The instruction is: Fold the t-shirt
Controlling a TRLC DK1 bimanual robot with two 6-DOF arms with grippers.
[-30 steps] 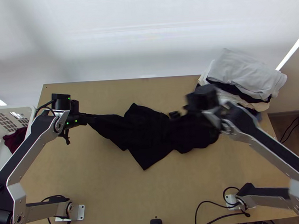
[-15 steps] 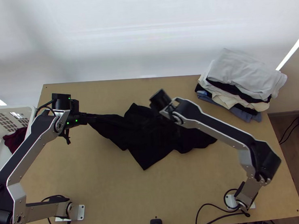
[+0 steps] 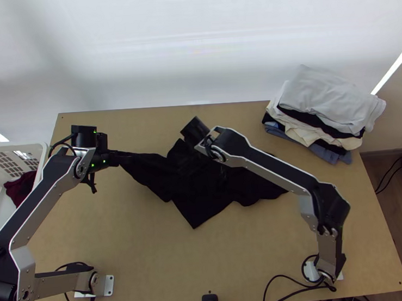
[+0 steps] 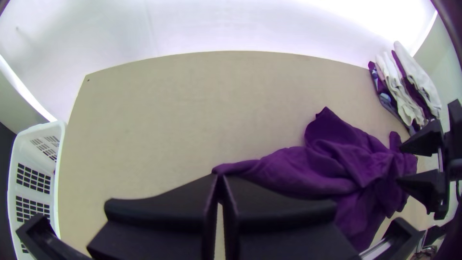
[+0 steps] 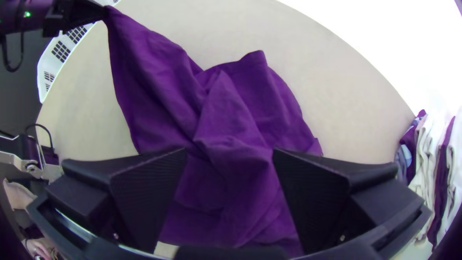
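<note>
Both the left arm (image 3: 38,201) and right arm (image 3: 273,166) present angular links, black-faced with silver-grey edges. The left gripper (image 3: 125,156) has a black housing, green indicator lights (image 3: 93,165) and a looped black cable (image 3: 64,141). The right gripper (image 3: 194,130) has wide black fingers (image 5: 149,192), finely ribbed, with small screws (image 5: 342,238).

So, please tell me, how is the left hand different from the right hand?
The left hand is shut on one end of the dark shirt; the right hand is open, holding nothing. The left hand is at the shirt's drawn-out end, while the right hand is above its bunched middle. Both have two wide black fingers.
</note>
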